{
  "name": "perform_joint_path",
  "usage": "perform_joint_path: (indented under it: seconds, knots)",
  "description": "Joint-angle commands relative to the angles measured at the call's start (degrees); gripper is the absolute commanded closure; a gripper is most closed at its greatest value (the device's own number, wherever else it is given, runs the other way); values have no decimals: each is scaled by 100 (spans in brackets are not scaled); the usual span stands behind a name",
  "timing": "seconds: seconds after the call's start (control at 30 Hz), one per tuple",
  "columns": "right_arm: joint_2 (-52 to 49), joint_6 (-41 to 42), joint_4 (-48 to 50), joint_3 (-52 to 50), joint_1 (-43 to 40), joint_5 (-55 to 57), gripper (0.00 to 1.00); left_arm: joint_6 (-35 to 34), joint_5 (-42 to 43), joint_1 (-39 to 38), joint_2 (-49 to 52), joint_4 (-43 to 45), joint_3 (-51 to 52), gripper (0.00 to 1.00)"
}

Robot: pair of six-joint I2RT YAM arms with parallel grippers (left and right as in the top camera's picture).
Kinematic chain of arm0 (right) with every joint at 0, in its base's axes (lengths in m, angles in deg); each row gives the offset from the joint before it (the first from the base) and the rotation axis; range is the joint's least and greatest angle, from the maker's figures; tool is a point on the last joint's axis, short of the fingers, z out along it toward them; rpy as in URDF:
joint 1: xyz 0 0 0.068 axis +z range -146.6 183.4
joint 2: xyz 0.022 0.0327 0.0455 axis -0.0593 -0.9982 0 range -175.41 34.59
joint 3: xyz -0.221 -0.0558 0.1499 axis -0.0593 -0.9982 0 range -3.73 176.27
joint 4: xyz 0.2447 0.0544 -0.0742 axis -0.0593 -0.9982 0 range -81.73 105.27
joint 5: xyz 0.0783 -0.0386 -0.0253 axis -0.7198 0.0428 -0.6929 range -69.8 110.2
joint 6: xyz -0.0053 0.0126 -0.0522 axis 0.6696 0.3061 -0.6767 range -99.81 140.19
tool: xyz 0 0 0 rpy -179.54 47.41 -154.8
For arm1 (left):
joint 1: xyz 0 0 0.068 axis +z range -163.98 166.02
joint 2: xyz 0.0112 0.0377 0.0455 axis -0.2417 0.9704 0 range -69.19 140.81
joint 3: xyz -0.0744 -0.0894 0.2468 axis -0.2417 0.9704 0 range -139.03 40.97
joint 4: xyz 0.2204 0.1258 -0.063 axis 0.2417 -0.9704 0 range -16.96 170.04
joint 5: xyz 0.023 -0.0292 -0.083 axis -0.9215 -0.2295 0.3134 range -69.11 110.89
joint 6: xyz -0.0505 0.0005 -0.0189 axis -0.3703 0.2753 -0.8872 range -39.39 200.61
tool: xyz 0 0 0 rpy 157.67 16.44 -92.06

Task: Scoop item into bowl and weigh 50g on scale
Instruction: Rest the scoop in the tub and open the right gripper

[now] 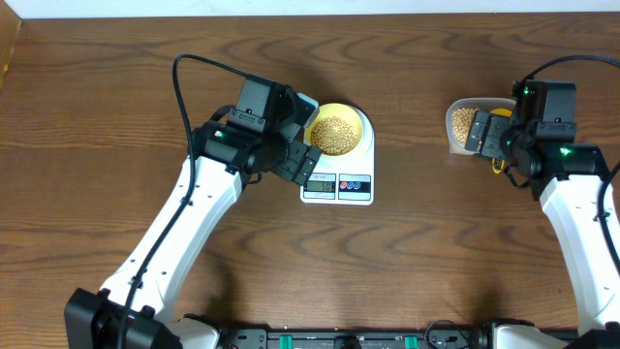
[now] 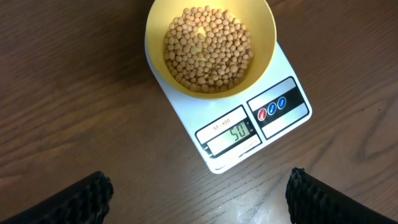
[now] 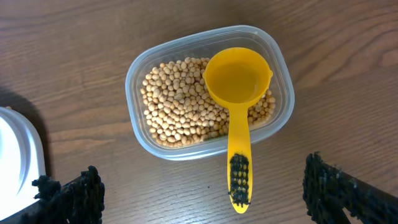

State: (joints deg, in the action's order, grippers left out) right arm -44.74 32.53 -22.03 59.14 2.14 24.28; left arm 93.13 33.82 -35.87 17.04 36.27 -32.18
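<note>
The pale yellow bowl [image 1: 339, 131] sits on the white scale [image 1: 338, 184], filled with tan beans [image 2: 208, 50]. In the left wrist view the bowl [image 2: 258, 43] rests on the scale [image 2: 283, 109], whose display reads about 50. My left gripper [image 2: 199, 199] is open and empty, just off the scale's front-left. More beans [image 3: 177, 106] lie in the clear tub [image 3: 211, 43]. The empty yellow scoop [image 3: 236, 93] rests across the tub. My right gripper [image 3: 205, 193] is open high above the scoop, apart from it.
The clear tub [image 1: 463, 124] stands at the right, partly under my right arm [image 1: 542, 126]. Wooden table [image 1: 116, 116] all round. The scale's edge shows at the far left of the right wrist view [image 3: 15, 155].
</note>
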Motion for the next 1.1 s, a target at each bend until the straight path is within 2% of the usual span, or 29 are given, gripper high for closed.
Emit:
perform_joint_path:
  seconds: [0.0,1.07]
  knots:
    - [22,-85,-2,11,33,26,1,96,-57,-7,-74,-33,-22,9]
    - [90,-83,-42,11,61,-17,1,94,-57,-7,-74,-33,-22,9]
